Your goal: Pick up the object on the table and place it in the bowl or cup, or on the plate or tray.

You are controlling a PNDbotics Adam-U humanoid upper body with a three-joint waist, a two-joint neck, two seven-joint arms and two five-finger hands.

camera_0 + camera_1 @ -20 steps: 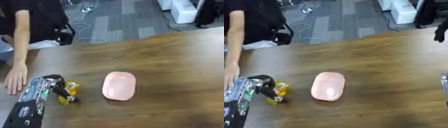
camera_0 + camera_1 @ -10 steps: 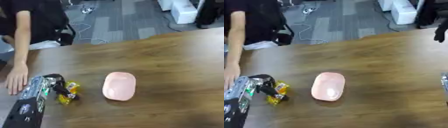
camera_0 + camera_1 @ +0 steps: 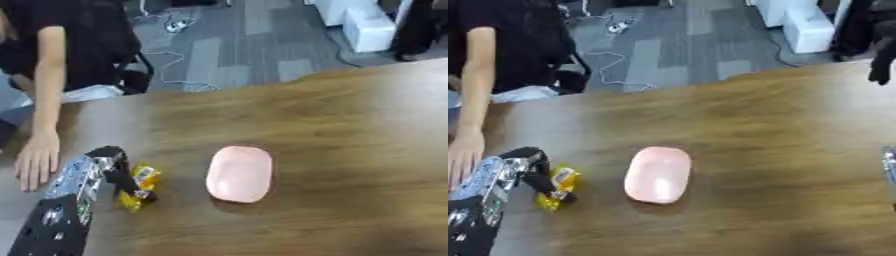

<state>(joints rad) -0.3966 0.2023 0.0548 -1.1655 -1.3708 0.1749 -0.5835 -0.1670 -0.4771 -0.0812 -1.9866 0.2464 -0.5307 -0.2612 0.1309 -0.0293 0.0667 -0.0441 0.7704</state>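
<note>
Left hand (image 3: pixel 105 170), at 8 o'clock near the table's (image 3: pixel 350 150) near edge: fingers curled onto the yellow packet (image 3: pixel 140 185), pinching it. The packet lies on the wood, just left of the pink tray (image 3: pixel 239 174) (oval, shallow). Packet likely light, crinkly and slippery; best held across its short sides. Right hand: only a sliver at 3 o'clock, fingers not discernible. Farther back, a person's hand (image 3: pixel 37 160) rests at 9 o'clock.

A wooden bench (image 3: pixel 350 125) fills most of the view. Beyond its far edge lies a grey floor (image 3: pixel 254 45) with a tangle of cables (image 3: pixel 171 30), and white boxes (image 3: pixel 367 27) stand at the upper right.
</note>
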